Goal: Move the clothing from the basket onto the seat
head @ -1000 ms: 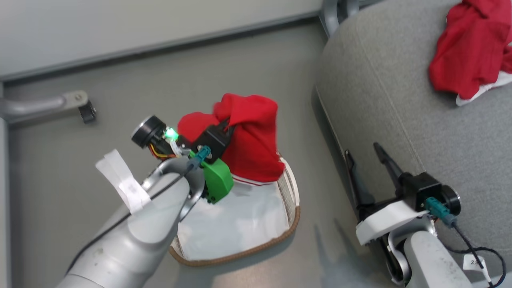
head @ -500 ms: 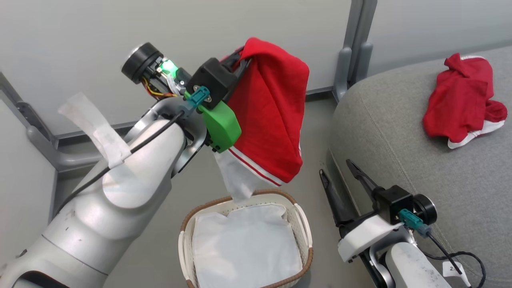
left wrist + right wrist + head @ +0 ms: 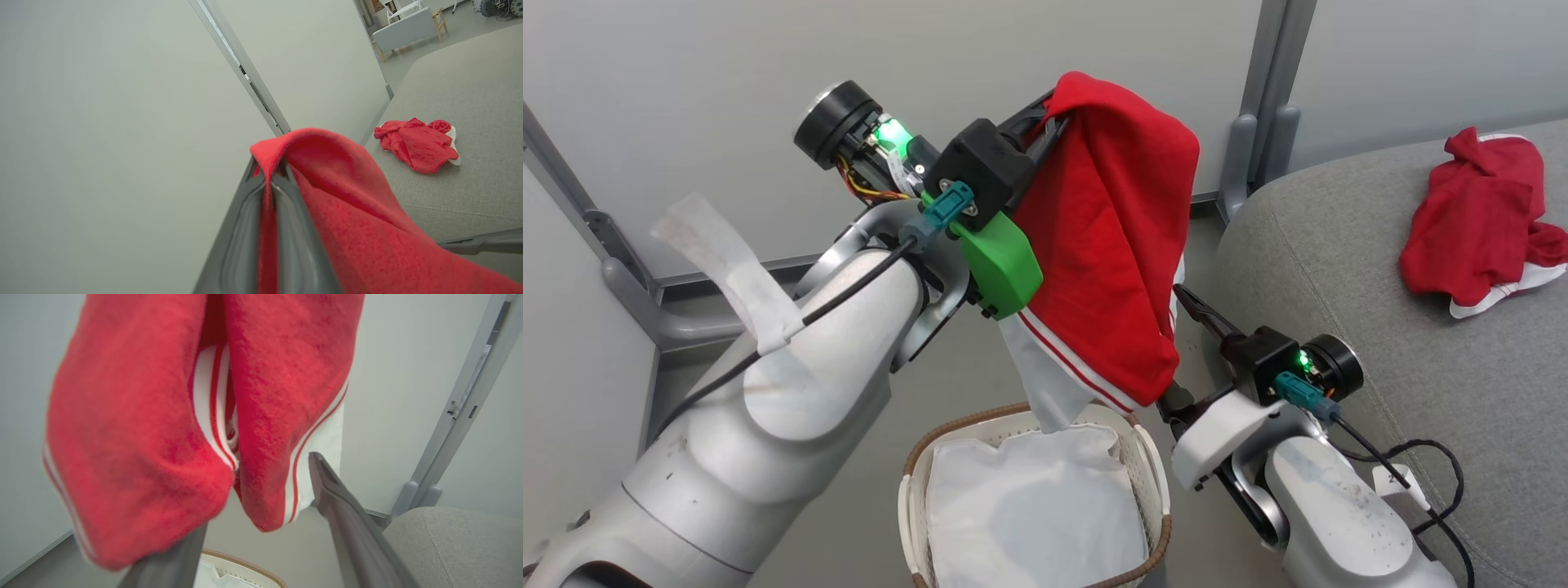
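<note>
My left gripper (image 3: 1055, 106) is shut on a fold of red clothing (image 3: 1115, 245), held high above the basket (image 3: 913, 465). In the left wrist view its fingers (image 3: 282, 212) pinch the red fabric (image 3: 347, 212). The garment's white-trimmed hem hangs clear of the white liner (image 3: 1029, 506). My right gripper (image 3: 1176, 314) stands open right by the hem, one finger behind the cloth. In the right wrist view the garment (image 3: 163, 416) hangs just beyond that gripper (image 3: 253, 490). A second red garment (image 3: 1474, 216) lies crumpled on the grey seat (image 3: 1339, 261), also seen from the left wrist as a red heap (image 3: 416, 143).
Pale partition panels stand behind, joined by a grey metal post (image 3: 1270, 98) with a foot at the floor. A grey rail (image 3: 629, 286) runs low on the left. The seat's rounded edge (image 3: 441, 539) lies just right of the basket. Distant furniture (image 3: 408, 24) shows beyond the seat.
The head camera has tilted up. My left arm has lifted the red garment out of the basket and slightly rightward. The right gripper has risen up to the garment's lower edge.
</note>
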You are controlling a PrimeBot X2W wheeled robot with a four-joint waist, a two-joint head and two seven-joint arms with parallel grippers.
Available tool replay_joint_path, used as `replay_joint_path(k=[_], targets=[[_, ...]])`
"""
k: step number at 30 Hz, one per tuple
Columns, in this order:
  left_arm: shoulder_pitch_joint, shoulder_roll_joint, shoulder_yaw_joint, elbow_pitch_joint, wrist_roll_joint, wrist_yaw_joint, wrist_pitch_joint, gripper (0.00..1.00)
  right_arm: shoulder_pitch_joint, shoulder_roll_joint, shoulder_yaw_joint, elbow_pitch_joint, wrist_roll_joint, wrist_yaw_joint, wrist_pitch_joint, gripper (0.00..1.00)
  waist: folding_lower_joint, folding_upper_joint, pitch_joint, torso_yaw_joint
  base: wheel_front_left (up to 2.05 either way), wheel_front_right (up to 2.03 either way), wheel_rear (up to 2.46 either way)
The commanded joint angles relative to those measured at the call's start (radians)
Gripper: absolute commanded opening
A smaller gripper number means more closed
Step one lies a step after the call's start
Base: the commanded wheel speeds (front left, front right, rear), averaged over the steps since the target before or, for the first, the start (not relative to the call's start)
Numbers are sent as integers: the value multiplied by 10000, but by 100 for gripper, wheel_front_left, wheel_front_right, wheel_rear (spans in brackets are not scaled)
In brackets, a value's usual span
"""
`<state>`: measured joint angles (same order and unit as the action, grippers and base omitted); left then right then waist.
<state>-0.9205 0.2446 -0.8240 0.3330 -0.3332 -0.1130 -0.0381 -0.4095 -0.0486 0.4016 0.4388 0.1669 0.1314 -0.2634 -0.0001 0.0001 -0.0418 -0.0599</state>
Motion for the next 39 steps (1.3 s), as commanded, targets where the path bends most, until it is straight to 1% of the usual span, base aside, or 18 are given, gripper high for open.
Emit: replay_joint_path(k=[1, 5, 11, 12, 13, 14, 17, 21, 27, 28, 29, 30, 31, 36, 39], targets=[[173, -34, -69, -92, -74, 55, 44, 0, -214, -35, 136, 84, 153, -14, -18, 100, 1, -1, -9, 21, 0, 0, 0], [255, -101, -246, -437, -112, 24, 148, 0, -681, -38, 351, 315, 330, -14, -19, 100, 1, -1, -13, 69, 0, 0, 0], [346, -69, -427, -1012, -156, 4, 249, 0, -1334, -36, 9, 922, 181, -14, -18, 100, 1, -1, 12, 205, 0, 0, 0], [367, -35, -442, -1069, -157, 2, 243, 0, -1416, -36, -34, 1023, 192, -14, -18, 76, 1, -1, 17, 223, 0, 0, 0], [403, 16, -450, -1119, -182, 1, 246, 0, -1514, -35, -58, 1137, 208, -14, -18, 27, 1, -1, 25, 244, 0, 0, 0], [432, 66, -448, -1151, -213, 10, 246, 0, -1607, -35, -67, 1251, 213, -14, -18, 0, 1, -1, 32, 262, 0, 0, 0], [562, 171, -405, -1169, -272, 100, 252, 0, -1817, -35, -119, 1473, 222, -14, -18, 0, 1, -1, 56, 288, 0, 0, 0], [865, 388, -283, -1080, -495, 223, 240, 0, -1909, -35, -228, 1457, 238, -14, -18, 0, 1, -1, 91, 260, 0, 0, 0], [1623, 632, 60, -822, -941, 592, -52, 0, -1881, -38, -357, 1228, 137, -14, -18, 0, 1, -1, 160, 140, 0, 0, 0], [1811, 668, 126, -776, -1039, 682, -167, 27, -1892, -36, -395, 1178, 110, -14, -18, 0, 1, -1, 175, 113, 0, 0, 0], [1967, 688, 172, -744, -1110, 742, -271, 43, -1900, -36, -438, 1129, 64, -14, -18, 0, 1, -1, 184, 97, 0, 0, 0], [2193, 685, 249, -686, -1253, 827, -385, 92, -1905, -35, -492, 1060, 30, -14, -19, 0, 1, -1, 197, 80, 0, 0, 0], [2351, 679, 309, -658, -1321, 909, -503, 100, -1903, -35, -536, 1012, -10, -14, -18, 0, 1, -1, 204, 69, 0, 0, 0], [3483, 473, 705, -476, -1914, 1370, -1359, 100, -1857, -36, -862, 801, -204, -14, -18, 0, 1, -1, 235, 54, 0, 0, 0], [4083, 339, 764, -307, -2082, 1500, -1711, 100, -1729, -36, -1073, 698, -344, -14, -19, 0, 1, -1, 252, 85, 0, 0, 0]])
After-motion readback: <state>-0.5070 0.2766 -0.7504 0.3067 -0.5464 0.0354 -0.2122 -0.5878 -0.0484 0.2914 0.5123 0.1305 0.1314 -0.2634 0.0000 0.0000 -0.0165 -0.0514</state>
